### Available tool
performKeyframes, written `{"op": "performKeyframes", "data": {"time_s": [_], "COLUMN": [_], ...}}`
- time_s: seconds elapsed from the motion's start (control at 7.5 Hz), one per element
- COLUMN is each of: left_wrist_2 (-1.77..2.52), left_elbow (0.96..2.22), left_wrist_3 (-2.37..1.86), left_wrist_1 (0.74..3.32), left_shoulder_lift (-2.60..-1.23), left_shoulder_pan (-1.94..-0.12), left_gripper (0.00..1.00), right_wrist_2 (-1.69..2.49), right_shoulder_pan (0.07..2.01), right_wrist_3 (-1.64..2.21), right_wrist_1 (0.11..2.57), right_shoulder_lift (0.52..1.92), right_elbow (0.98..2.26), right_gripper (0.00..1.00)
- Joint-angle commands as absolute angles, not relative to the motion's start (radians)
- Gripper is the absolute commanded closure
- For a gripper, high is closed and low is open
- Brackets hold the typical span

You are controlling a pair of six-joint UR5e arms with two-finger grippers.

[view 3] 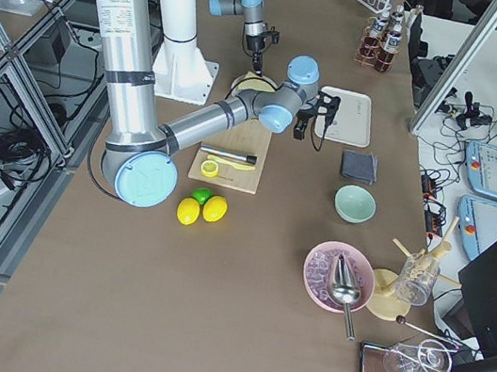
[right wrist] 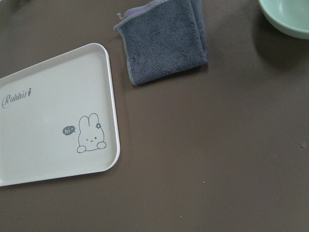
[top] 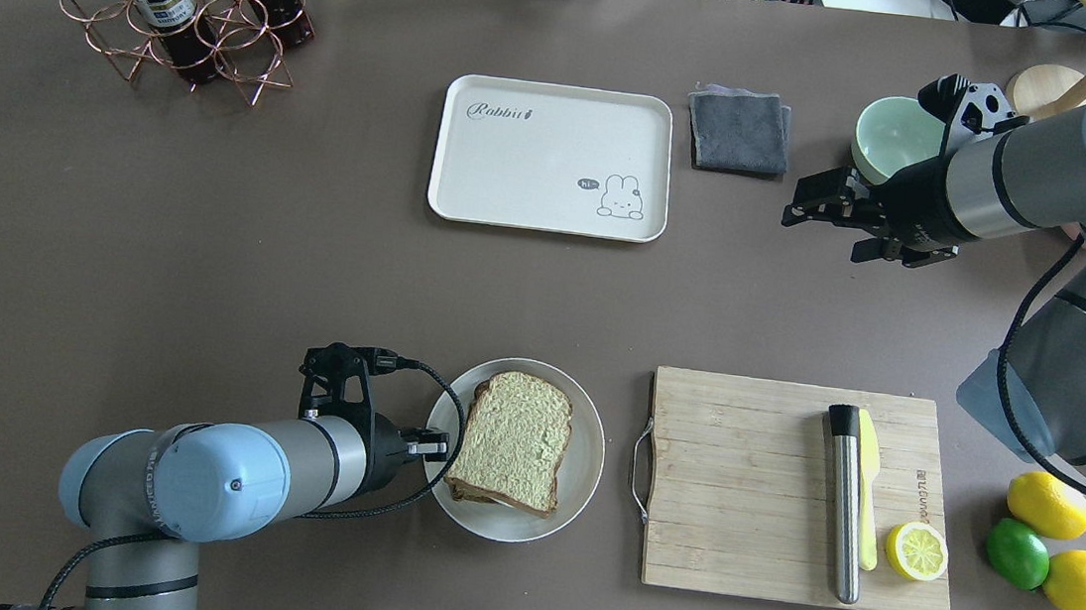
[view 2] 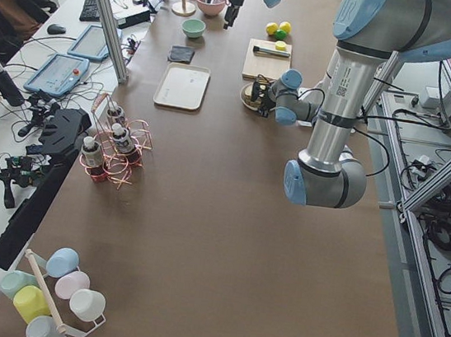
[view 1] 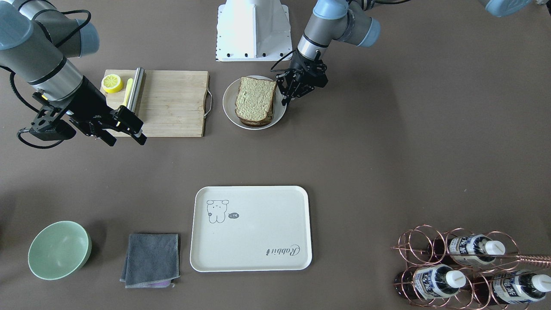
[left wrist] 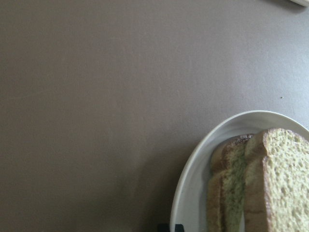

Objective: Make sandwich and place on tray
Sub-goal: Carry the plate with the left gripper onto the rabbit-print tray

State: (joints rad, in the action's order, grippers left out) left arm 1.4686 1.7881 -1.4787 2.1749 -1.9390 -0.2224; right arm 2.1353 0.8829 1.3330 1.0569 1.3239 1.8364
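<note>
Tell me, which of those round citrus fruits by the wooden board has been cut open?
The half lemon lying on the cutting board, cut face up beside the knife. The two yellow lemons and the green lime sit whole on the table, off the board.

Grey cloth (view 1: pixel 150 259) between green bowl (view 1: pixel 59 250) and tray (view 1: pixel 202 262).

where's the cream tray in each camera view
Front-facing: the tray sits lower centre, right of the grey cloth.
Overhead: upper centre, left of the cloth.
Exterior left: upper left of centre, below the cloth.
Exterior right: upper right of centre, above the cloth.
Left wrist: just its corner, at the top right edge.
Right wrist: left side, cloth up and right of it.
Shared landmark: the grey cloth beside it.
</note>
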Motion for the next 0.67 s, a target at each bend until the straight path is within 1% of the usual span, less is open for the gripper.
{"op": "performKeyframes", "data": {"time_s": [0.0,0.4,0.53], "left_wrist_2": [1.474,1.54,1.54], "left_elbow": [1.818,1.838,1.835], "left_wrist_3": [-1.483,-1.541,-1.598], "left_wrist_1": [2.175,2.174,2.168], "left_shoulder_lift": [-1.947,-1.956,-1.983], "left_shoulder_pan": [-0.238,-0.273,-0.299], "left_gripper": [1.0,1.0,1.0], "right_wrist_2": [2.135,2.137,2.137], "right_shoulder_pan": [0.884,0.888,0.888], "right_wrist_3": [1.333,1.333,1.333], "right_wrist_1": [1.057,1.057,1.057], "right_shoulder_lift": [1.325,1.327,1.327], "right_elbow": [1.838,1.838,1.838], "right_gripper": [0.01,0.01,0.01]}}
